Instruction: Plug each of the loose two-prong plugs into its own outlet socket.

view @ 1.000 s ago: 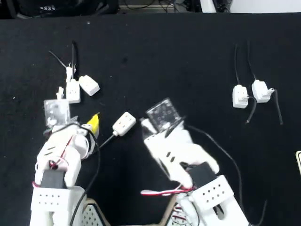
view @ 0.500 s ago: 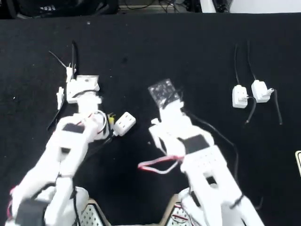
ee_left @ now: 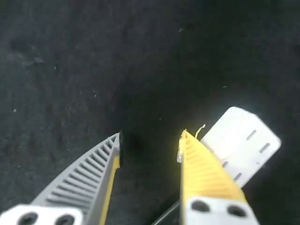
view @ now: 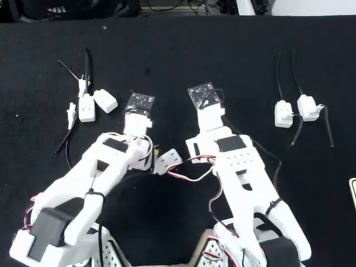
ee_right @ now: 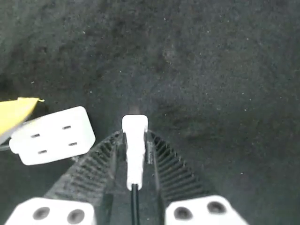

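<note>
Right gripper clamped on plug; left gripper half open, empty, beside outlet socket
Plug likely light, rigid, slick plastic: hold by flat sides; cord may tug

**Soft overhead light on a dark table**

Even light falls from above onto the black cloth table, which swallows most of it and shows hardly any cast shadow. The white plastic robot arms and the white rectangular socket block glare bright against it. A darker patch lies between the fingers of the left claw. The white flat two-prong plug in the right claw shines palest at its tip.
</note>
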### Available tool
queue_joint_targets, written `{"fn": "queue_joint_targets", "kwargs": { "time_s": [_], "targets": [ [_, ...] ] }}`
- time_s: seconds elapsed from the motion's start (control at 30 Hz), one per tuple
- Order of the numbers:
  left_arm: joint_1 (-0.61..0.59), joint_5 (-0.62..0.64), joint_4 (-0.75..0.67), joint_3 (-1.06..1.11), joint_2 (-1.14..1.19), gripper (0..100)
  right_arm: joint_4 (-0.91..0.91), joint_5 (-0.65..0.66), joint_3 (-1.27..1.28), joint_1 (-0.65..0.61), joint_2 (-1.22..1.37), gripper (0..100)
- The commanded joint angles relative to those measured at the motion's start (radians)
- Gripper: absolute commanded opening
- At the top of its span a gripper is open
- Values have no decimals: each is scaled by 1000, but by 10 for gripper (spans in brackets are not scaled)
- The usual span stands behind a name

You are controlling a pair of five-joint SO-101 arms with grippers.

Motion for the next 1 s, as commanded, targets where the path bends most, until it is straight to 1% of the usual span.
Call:
{"fn": "queue_joint_targets", "kwargs": {
  "time_s": [0.0, 0.07, 0.13, 0.17, 0.27, 0.33, 0.43, 0.57, 0.67, 0.77, 0.87, 0.97],
  "targets": [
    [-30, -5, 9, -1, -94, 202, -3, 2, -56, 12, 4, 11],
    [-88, -5, 43, -2, -143, 202, 3, 2, -56, 11, 4, 11],
    [-125, -9, 126, -12, -195, 205, 5, 2, -56, 12, 4, 11],
    [-127, -35, 166, -10, -221, 205, 6, 2, -56, 15, 4, 11],
    [-108, -175, 259, 13, -250, 204, 31, 2, -65, 15, 4, 11],
    [-79, -215, 270, 41, -232, 203, 60, 2, -79, 14, 4, 11],
    [-10, -210, 229, 51, -183, 202, 91, 3, -94, 15, 4, 11],
    [97, -130, 146, 42, -98, 202, 109, 3, -94, 15, 10, 11],
    [140, -103, 123, 10, -51, 202, 112, 3, -96, 15, 12, 11],
    [143, -71, 123, -22, -29, 202, 112, 3, -96, 15, 12, 11],
    [133, -69, 126, -24, -38, 202, 120, 29, -96, 15, 12, 11],
    [77, -69, 207, -45, -74, 202, 229, 94, -159, 15, 8, 11]
  ]
}}
